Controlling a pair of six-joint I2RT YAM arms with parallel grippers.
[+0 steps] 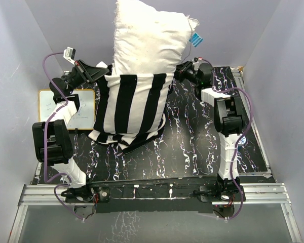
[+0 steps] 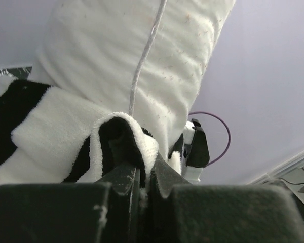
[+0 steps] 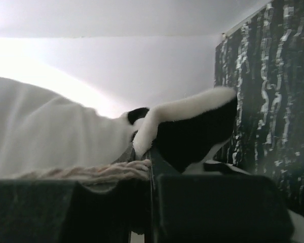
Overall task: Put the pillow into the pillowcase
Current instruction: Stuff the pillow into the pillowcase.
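Observation:
The white pillow (image 1: 149,38) stands upright, its lower half inside the black-and-white striped pillowcase (image 1: 131,109), which bunches on the table below. My left gripper (image 1: 105,71) is shut on the pillowcase's upper left rim. In the left wrist view the jaws (image 2: 148,172) pinch a fold of the striped pillowcase (image 2: 50,131) beside the pillow (image 2: 131,55). My right gripper (image 1: 178,71) is at the upper right rim. In the right wrist view it (image 3: 151,162) is shut on the edge of the pillowcase (image 3: 192,131), with the pillow (image 3: 40,131) to its left.
A small whiteboard (image 1: 81,109) lies on the table at the left, beside the left arm. A blue tag (image 1: 195,39) hangs at the pillow's upper right corner. The black marbled table (image 1: 192,147) is enclosed by pale walls on three sides.

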